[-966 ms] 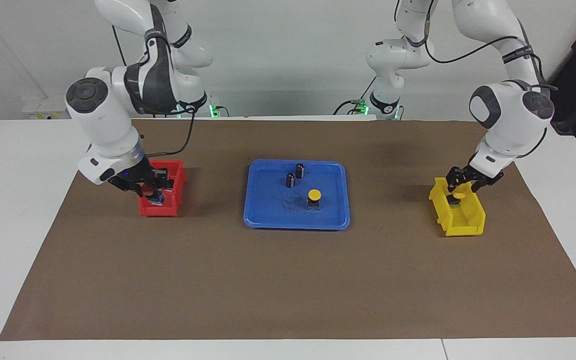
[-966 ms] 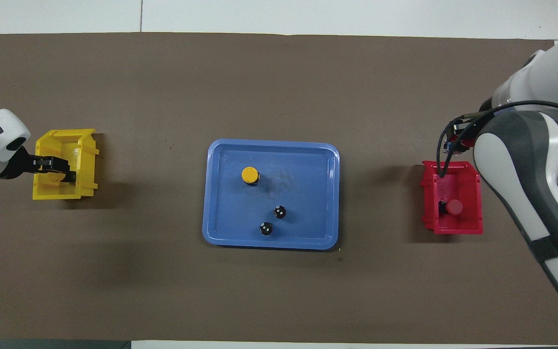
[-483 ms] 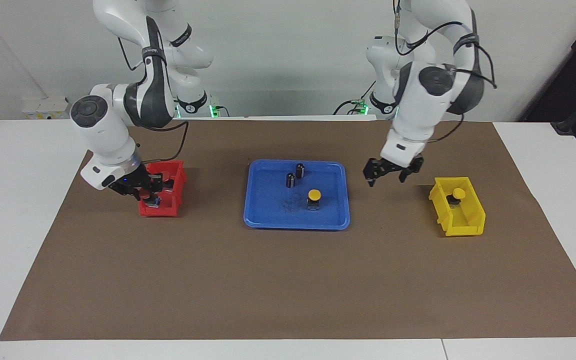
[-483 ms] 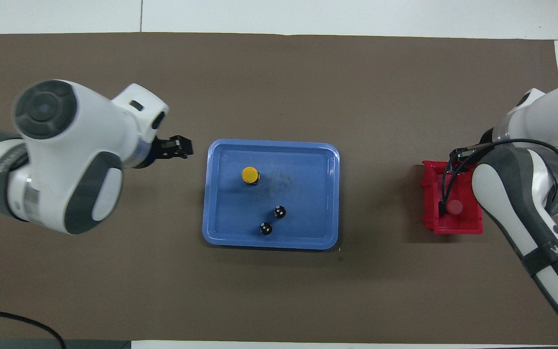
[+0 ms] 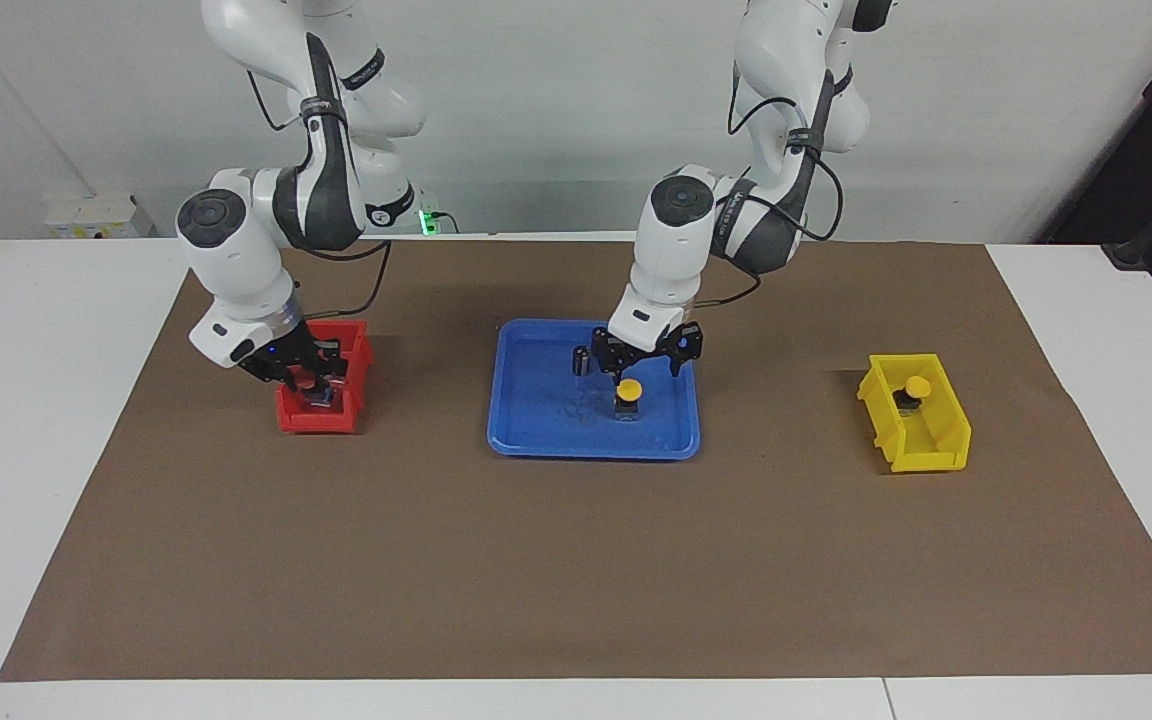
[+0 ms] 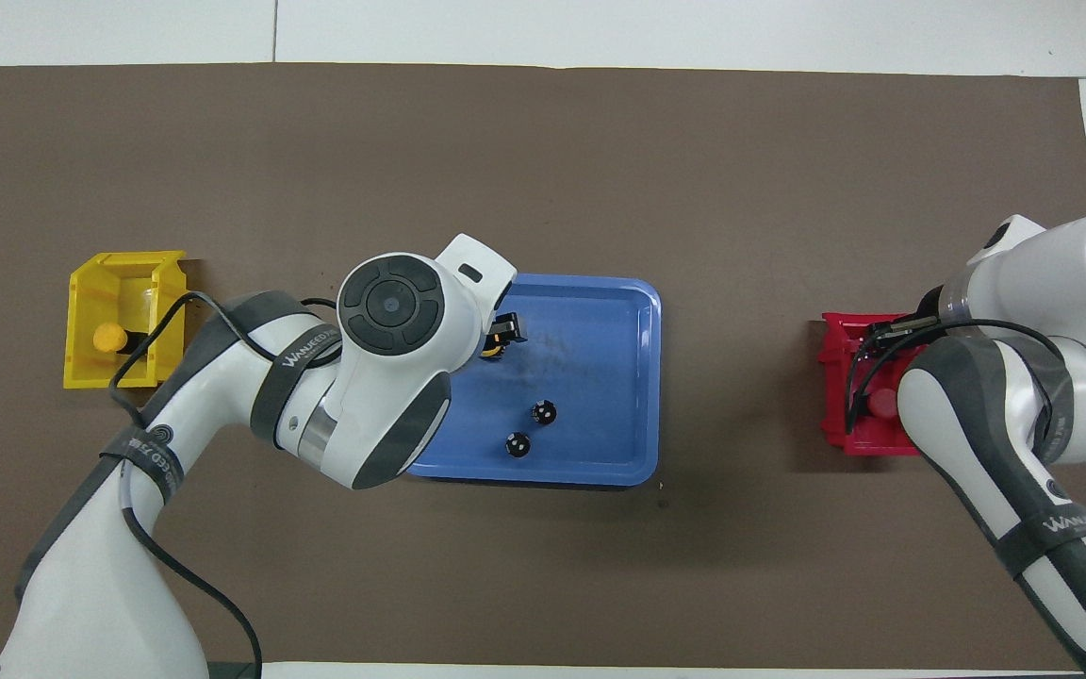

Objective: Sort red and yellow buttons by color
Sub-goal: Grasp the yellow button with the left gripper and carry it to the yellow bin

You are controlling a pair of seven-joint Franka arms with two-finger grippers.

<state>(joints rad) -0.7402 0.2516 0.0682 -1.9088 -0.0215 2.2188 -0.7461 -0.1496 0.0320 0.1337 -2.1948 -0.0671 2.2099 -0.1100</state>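
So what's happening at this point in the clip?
Two arms are sorting buttons by colour. The left claw hangs open just above the yellow button on the blue tray, not yet gripping it. Another yellow button already sits in the yellow bin. The right claw is down in the red bin, where a red button lies. Two dark cylinders sit on the tray.

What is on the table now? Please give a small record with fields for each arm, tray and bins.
left gripper: open, just over the yellow button in the blue tray
right gripper: low in the red bin
blue tray: one yellow button, two dark cylinders
yellow bin: one yellow button
red bin: a red button shows in the overhead view
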